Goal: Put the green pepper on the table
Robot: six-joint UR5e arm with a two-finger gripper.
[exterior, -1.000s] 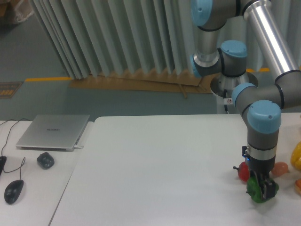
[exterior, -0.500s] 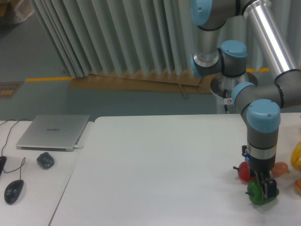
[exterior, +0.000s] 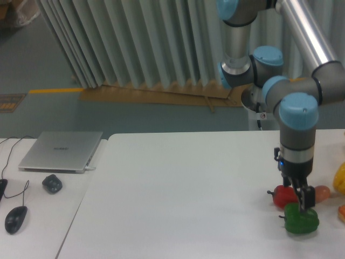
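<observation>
The glossy green pepper (exterior: 299, 221) rests on the white table (exterior: 178, 199) near its front right. My gripper (exterior: 302, 205) hangs straight down just above it, fingertips at the pepper's top. The fingers look parted and no longer clamp the pepper, though the gap is narrow from this angle.
A red pepper (exterior: 280, 196) lies just behind the green one, and an orange-tan ball (exterior: 322, 192) sits to its right. Yellow (exterior: 339, 180) and orange (exterior: 342, 212) items sit at the right edge. On the left desk are a laptop (exterior: 61, 151), a mouse (exterior: 15, 218) and a small dark object (exterior: 52, 184).
The arm has risen a little while the green pepper stayed on the table, so the pepper has been let go.
</observation>
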